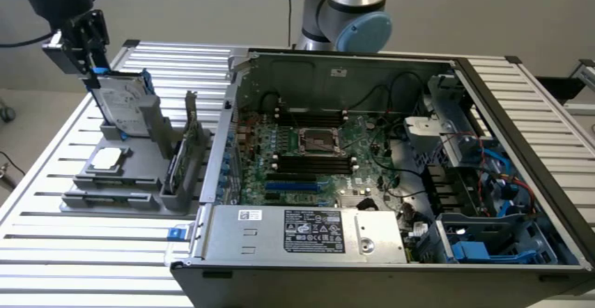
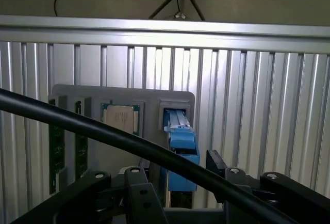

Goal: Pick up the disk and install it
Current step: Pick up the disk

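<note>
The disk [image 1: 125, 106], a silver-grey drive with a white label and a blue carrier frame, stands on edge in a slot of the grey holder [image 1: 111, 182] on the slatted table, at the exterior view's left. My gripper [image 1: 91, 71] hangs right over its upper end, jaws open on either side of the blue carrier edge. In the wrist view the disk's blue edge [image 2: 180, 146] runs up between the black finger links of the gripper [image 2: 179, 185]. I cannot tell whether the fingers touch it.
The holder [image 2: 149, 100] also carries a pale square chip [image 1: 107, 158] and upright memory sticks [image 1: 181, 162]. An open computer case [image 1: 372, 162] lies to the exterior view's right, with blue brackets [image 1: 483, 245] in its front corner bay. A black cable [image 2: 103, 131] crosses the wrist view.
</note>
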Controlling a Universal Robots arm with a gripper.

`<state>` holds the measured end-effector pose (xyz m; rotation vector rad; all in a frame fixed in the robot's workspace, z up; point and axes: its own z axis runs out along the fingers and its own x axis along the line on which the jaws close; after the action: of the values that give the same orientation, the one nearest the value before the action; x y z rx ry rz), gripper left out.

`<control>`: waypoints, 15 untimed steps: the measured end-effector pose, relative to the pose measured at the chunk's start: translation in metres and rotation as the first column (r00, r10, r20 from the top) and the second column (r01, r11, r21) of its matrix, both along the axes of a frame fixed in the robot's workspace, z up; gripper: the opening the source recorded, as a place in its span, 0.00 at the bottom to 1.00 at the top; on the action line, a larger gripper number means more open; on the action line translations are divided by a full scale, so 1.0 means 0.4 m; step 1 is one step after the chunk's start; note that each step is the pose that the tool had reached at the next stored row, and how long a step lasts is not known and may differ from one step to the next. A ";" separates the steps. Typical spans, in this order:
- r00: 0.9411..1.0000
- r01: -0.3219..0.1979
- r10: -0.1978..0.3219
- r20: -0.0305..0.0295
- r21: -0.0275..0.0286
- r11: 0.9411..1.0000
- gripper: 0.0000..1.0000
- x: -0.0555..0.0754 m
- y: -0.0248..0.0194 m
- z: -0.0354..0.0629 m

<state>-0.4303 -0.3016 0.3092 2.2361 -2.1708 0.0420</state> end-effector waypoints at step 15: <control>1.000 0.030 -0.030 0.000 0.000 1.000 0.54 0.007 -0.001 -0.046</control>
<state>-0.4276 -0.3020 0.2907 2.2026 -2.2042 0.0414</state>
